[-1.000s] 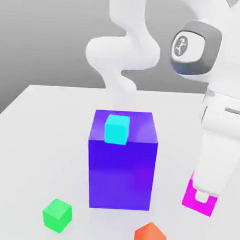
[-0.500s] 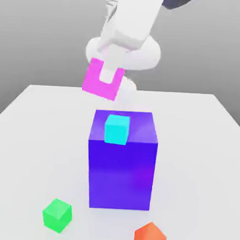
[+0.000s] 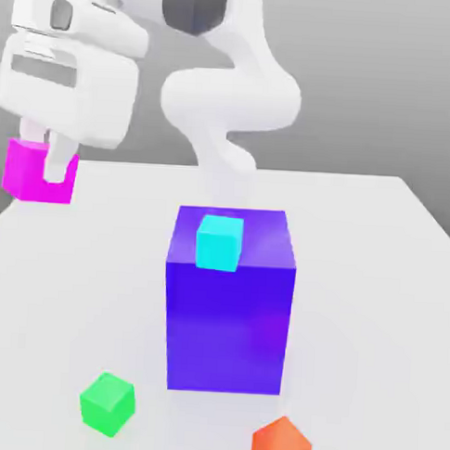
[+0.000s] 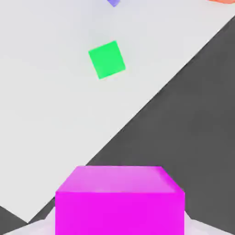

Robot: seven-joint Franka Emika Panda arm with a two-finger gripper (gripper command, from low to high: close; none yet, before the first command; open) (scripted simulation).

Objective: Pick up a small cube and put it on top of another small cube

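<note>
In the exterior view, the end effector (image 3: 45, 154) is now at the upper left of this view. Half a second before, it was above the block (image 3: 228, 312), and one second before, it was low at the right side. The pink cube (image 3: 41, 173) has moved together with it. The end effector is clamped on the pink cube, which is in the air, high above the green cube (image 3: 108, 404). The green cube has not moved; it sits on the tabletop (image 3: 355, 301), near the front left. The cyan cube (image 3: 219, 243) is also in the same place, on top of the block, and the orange cube (image 3: 281, 443) too.

All surfaces look smooth, plain and without texture. The block is blue-purple, a tall box with flat sides. The pink cube has straight edges, and the tabletop is pale and even. The arm (image 3: 231, 99) is white and rounded, with a dark grey part.

The orange cube is cut off by the lower border of the exterior view. One finger covers a part of the pink cube there. In the hand view, the pink cube is cut by the border, and of the block only a small corner can be seen.
</note>
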